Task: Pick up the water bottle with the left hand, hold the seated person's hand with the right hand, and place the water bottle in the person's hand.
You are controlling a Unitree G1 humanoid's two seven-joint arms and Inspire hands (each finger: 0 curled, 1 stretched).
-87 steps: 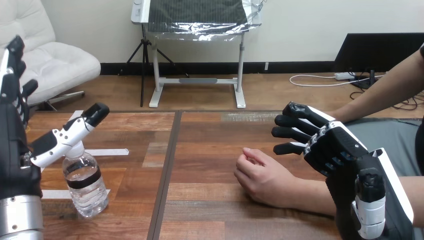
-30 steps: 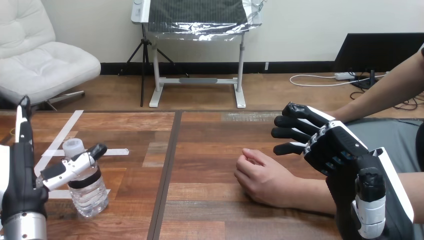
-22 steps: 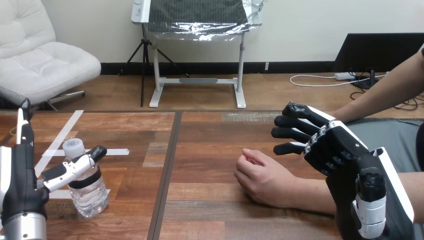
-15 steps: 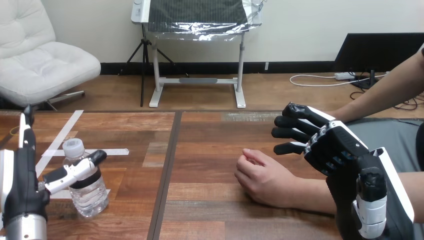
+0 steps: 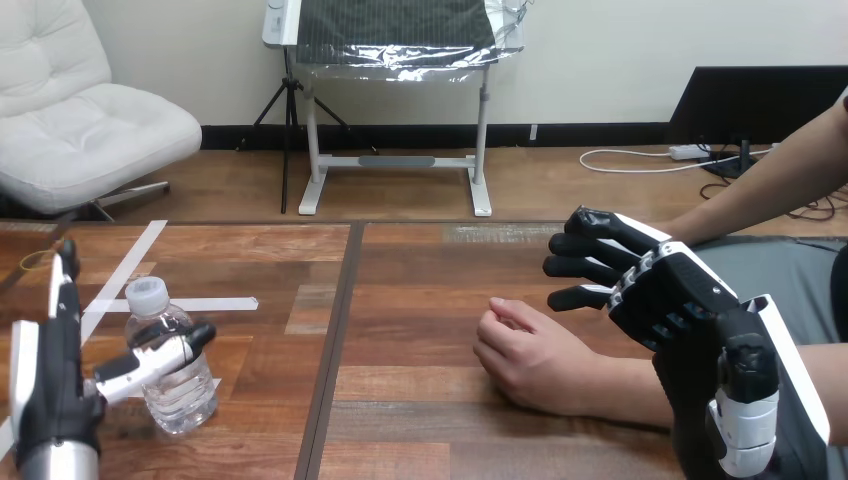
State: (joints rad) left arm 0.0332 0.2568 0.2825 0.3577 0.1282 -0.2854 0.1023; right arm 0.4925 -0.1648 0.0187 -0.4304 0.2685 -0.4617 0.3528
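A clear water bottle (image 5: pixel 172 372) with a white cap stands upright on the wooden table (image 5: pixel 420 265), at about 8 o'clock from the table's middle, its base over a strip of white tape (image 5: pixel 218 303) and other strips lying near it. The robot's left hand (image 5: pixel 55 385) stands at the bottle's 9 o'clock, fingers straight and pointing up toward 12 o'clock, spread wide from the thumb. The thumb reaches out toward 3 o'clock across the front of the bottle's middle. I cannot tell whether it touches the plastic, and nothing is gripped. The person's hand (image 5: pixel 535 352) rests on the table at about 4 o'clock from the table's middle, loosely curled with the knuckles up, its forearm running off toward 4 o'clock. The robot's right hand (image 5: pixel 665 295) hovers at the person's hand's 2 o'clock, over the wrist and forearm, apart from them. Its fingers are loosely bent, point toward 9 o'clock and hold nothing. Bottle and person's hand lie well apart, the bottle off at the hand's 9 o'clock.
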